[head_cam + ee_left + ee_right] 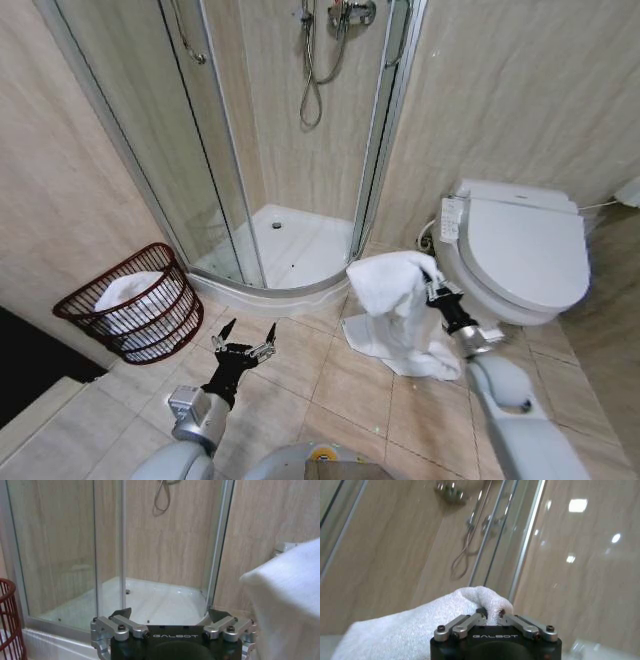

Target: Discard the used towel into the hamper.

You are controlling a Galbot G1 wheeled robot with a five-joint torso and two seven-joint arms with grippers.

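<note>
Right end effector (428, 283) up above the tiled floor (330, 380), pinched tight on a fold of the white towel (392, 300). Towel lifted in a soft bunch, its low end draped down onto the floor just beside the toilet (520, 250). From the right wrist, fingers (470, 621) closed together with the towel (420, 630) squeezed between them.

Left end effector (249, 337) low over the floor, fingers spread wide, holding nothing. From the left wrist, both fingertips (121, 612) far apart, towel (290, 603) hanging off to one side, apart from them.

Hamper (135, 300) on the floor at the robot's left, by the wall and near the shower (290, 150) step. Standing upright, something white already inside. Well apart from the held towel, with the left end effector in between. A bit of red hamper (9, 622) bars at the edge of the left wrist view.
</note>
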